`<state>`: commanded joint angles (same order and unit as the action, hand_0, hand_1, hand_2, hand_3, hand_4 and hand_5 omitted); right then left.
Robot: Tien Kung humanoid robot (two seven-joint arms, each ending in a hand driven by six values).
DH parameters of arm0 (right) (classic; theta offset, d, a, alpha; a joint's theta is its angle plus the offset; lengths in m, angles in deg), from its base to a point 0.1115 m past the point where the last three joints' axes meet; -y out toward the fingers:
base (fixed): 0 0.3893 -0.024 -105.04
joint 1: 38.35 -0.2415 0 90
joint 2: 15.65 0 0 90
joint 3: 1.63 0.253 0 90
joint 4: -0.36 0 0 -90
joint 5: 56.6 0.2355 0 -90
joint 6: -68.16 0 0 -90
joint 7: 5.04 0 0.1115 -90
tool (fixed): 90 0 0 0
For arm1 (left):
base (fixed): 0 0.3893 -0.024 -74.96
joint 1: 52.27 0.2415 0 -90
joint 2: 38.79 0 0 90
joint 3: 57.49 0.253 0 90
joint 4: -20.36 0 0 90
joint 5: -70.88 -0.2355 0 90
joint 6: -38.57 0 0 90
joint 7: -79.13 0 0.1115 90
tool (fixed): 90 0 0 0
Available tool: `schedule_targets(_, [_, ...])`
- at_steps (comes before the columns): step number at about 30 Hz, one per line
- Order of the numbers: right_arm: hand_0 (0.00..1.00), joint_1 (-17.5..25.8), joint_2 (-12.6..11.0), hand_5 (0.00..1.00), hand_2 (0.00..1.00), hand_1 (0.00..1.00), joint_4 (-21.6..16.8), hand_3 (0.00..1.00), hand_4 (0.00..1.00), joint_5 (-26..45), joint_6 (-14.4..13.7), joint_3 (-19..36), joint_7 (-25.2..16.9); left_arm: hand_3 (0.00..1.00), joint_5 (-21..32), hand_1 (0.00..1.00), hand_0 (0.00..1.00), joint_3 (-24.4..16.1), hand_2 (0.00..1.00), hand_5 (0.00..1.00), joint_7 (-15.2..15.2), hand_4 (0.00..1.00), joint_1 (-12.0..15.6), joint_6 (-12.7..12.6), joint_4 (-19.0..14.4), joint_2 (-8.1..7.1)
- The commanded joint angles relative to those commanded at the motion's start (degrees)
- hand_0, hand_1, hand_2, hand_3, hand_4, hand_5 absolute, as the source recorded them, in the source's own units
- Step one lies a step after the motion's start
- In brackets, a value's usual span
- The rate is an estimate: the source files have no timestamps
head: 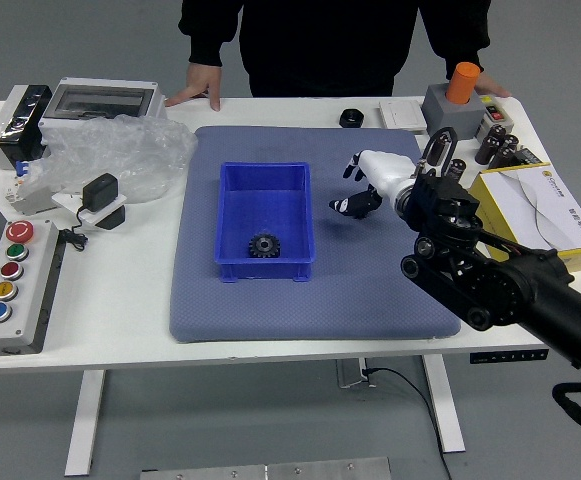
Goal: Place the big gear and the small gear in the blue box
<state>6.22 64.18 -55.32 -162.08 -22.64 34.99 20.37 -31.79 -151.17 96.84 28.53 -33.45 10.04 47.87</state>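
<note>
This looks like a lab, with a push-button box (33, 290)

No wording can be read for certain. At three o'clock on the table, the yellow-and-white box (542, 205) bears a row of printed characters on its top, too small to make out.
</note>
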Motion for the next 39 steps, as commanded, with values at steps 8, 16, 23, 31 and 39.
schedule_targets(8, [0.612,-0.57,0.77,0.382,0.619,0.548,4.40,0.663,0.766,0.75,-0.39,-0.99,-1.46,0.839,-0.22,0.800,0.815,-0.09,0.811,0.295,-0.02,0.633,-0.09,0.06,0.00,0.06])
schedule_targets(16, [0.612,-0.86,1.52,0.382,0.618,0.545,7.48,0.662,0.765,1.33,-0.45,-1.58,-2.20,0.839,-0.42,0.801,0.815,-0.14,0.811,0.294,-0.02,0.633,-0.04,0.12,0.00,0.09])
schedule_targets(23, [0.610,-1.50,2.74,0.365,0.618,0.547,9.82,0.663,0.751,1.80,-0.86,-1.34,-2.70,0.838,-0.68,0.801,0.815,-0.21,0.811,0.293,0.02,0.633,-0.03,0.18,0.00,0.13])
schedule_targets(31, [0.621,-1.60,3.74,0.360,0.610,0.540,11.80,0.657,0.749,2.42,-1.50,-1.34,-3.26,0.839,-0.76,0.802,0.816,-0.13,0.811,0.293,0.03,0.633,-0.03,0.18,0.00,0.18])
schedule_targets(39, [0.627,-1.41,4.53,0.359,0.609,0.541,12.92,0.653,0.743,2.83,-1.86,-1.30,-3.50,0.838,-0.71,0.801,0.816,-0.05,0.811,0.289,0.05,0.631,-0.10,0.17,0.00,0.37])
